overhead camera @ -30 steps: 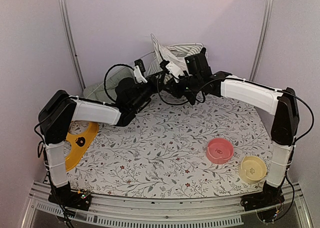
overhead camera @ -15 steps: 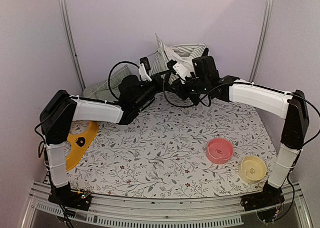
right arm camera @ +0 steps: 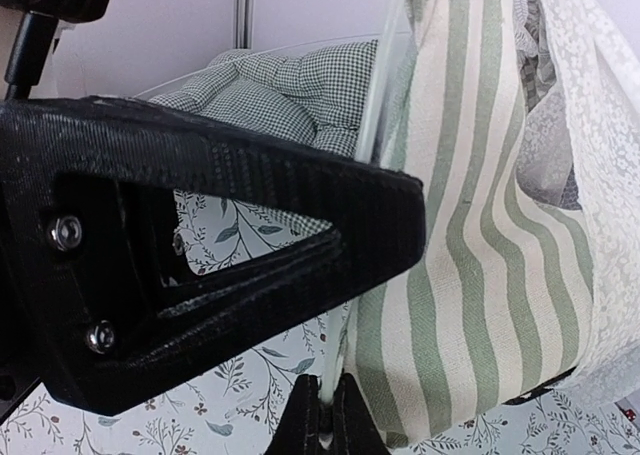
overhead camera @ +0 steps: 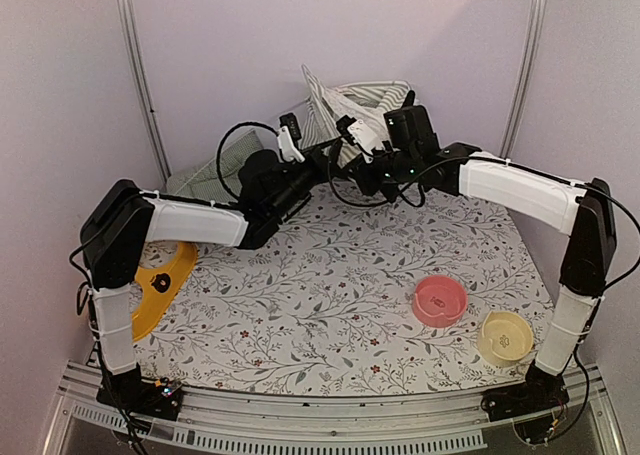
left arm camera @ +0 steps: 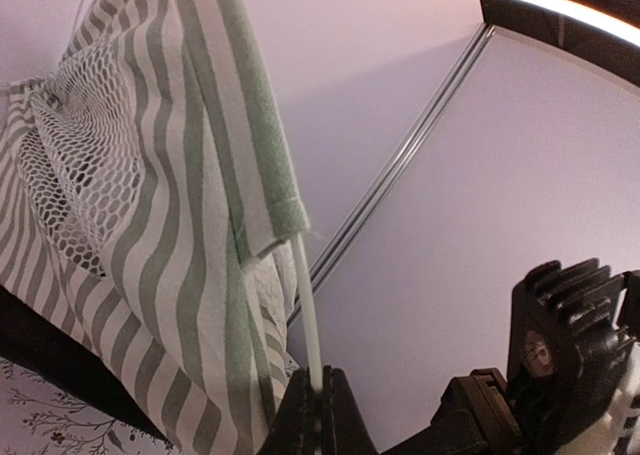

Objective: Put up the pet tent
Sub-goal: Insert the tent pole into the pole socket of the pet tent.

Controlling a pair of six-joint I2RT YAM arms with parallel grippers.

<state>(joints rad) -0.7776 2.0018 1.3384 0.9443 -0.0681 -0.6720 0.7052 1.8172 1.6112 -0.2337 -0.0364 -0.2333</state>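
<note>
The pet tent (overhead camera: 350, 100) sits crumpled at the far edge of the worktop (overhead camera: 330, 285), against the back wall. It is a heap of green-and-white striped fabric with white mesh panels, and one peak stands up at its left. Both arms reach to its near side and meet there.

In the left wrist view the left gripper (left arm camera: 316, 415) is clenched on a thin white pole (left arm camera: 305, 305). The pole rises from between the fingertips into a striped sleeve of the tent. A finned black housing of the right arm (left arm camera: 570, 355) stands just to the right.

In the right wrist view the right gripper (right arm camera: 322, 420) is likewise pinched tight on a thin pale pole that runs up along the tent's striped edge. Whether it is the same pole cannot be told. A black triangular frame with two screw heads (right arm camera: 200, 245) crosses close in front of that lens.

The green checked cushion (right arm camera: 270, 85) lies behind it, left of the tent.

The worktop wears a white cloth printed with grey sprigs and small red flowers. On it:
- A pink bowl (overhead camera: 440, 300) sits near the right front.
- A pale yellow bowl (overhead camera: 505, 335) sits just beside the pink one, with a small mark in its bottom too small to read.
- A flat yellow piece (overhead camera: 160, 285) lies at the left edge, partly under the left arm, and its dark marking is illegible.
</note>
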